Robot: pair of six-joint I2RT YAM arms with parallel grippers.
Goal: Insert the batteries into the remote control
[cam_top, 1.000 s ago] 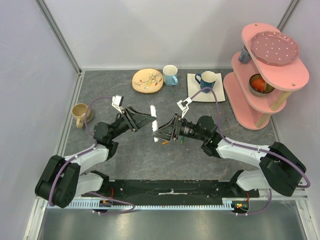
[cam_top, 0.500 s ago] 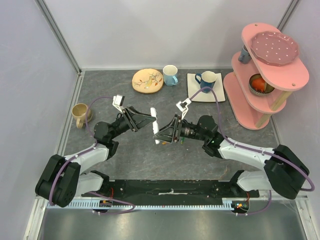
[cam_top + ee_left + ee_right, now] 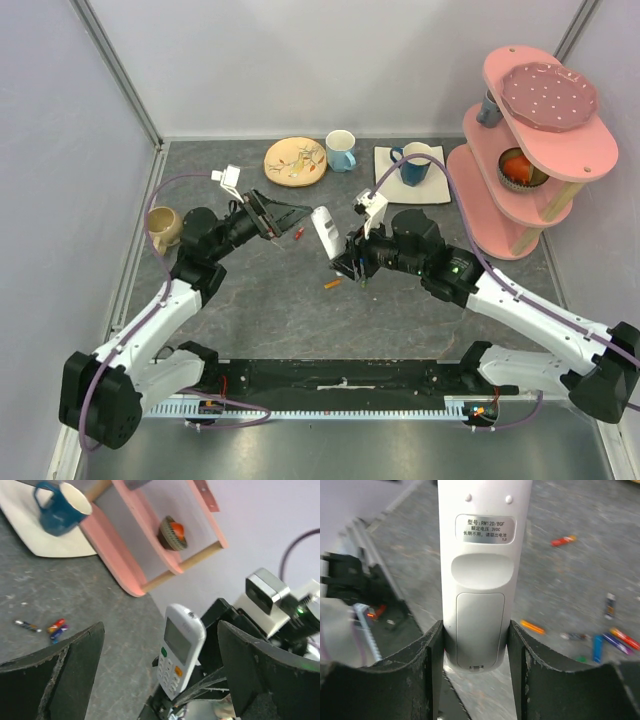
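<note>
Right pincer (image 3: 476, 640) pinches the remote control (image 3: 480, 555) by its lower end; left pincer (image 3: 287, 217), spread wide, faces it.

I see remote control (image 3: 480, 605) smooth, glossy white plastic; table (image 3: 260, 320) matt, mottled grey; pink shelf (image 3: 590, 150) matt-painted, looks wood.

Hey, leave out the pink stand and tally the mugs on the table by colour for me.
Tan mug: 1
Pale blue mug: 1
Dark blue mug: 1
Total: 3
</note>
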